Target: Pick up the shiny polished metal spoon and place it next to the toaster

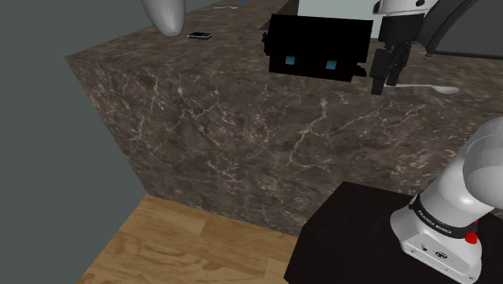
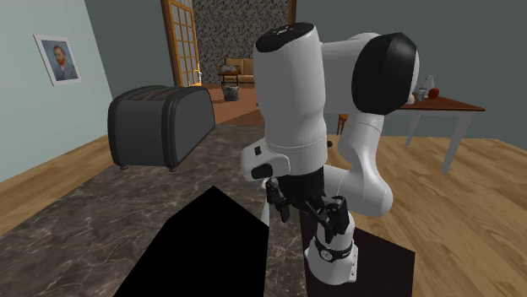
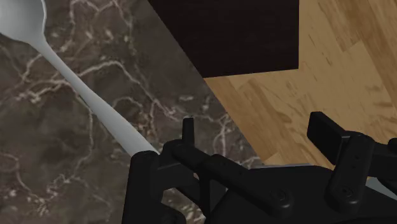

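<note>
Spoon [image 3: 22, 19]: pale grey, smooth finish, lying flat on the dark veined bench [image 1: 242, 137].

Handling (judgement): light and rigid, with no flex expected. The polished surface is likely slippery, so a shallow pinch could let it squirt out. It sits very low on hard stone, so the fingers would have to come right down to the bench to get under its edges. Best hold is probably across the narrow handle, a little up from its end. Not the bowl, which is wide and curved.

Orientation: one long axis, bowl to handle. In the wrist view the handle runs straight from the bowl toward the claw [image 1: 384, 83] and passes under it. In the shoulder view the axis lies nearly level, with the handle end at the claw and the bowl [image 1: 446, 89] pointing away from it. Bowl up or down: cannot tell.

Claw: fingers apart, released, gripping nothing. It sits over the handle's end.

A black box [image 1: 318, 44] sits just beside the claw. The toaster [image 2: 160, 126], dark grey, stands on the bench well apart from the claw. The stand [image 1: 355, 242] is below the claw, off the bench.
</note>
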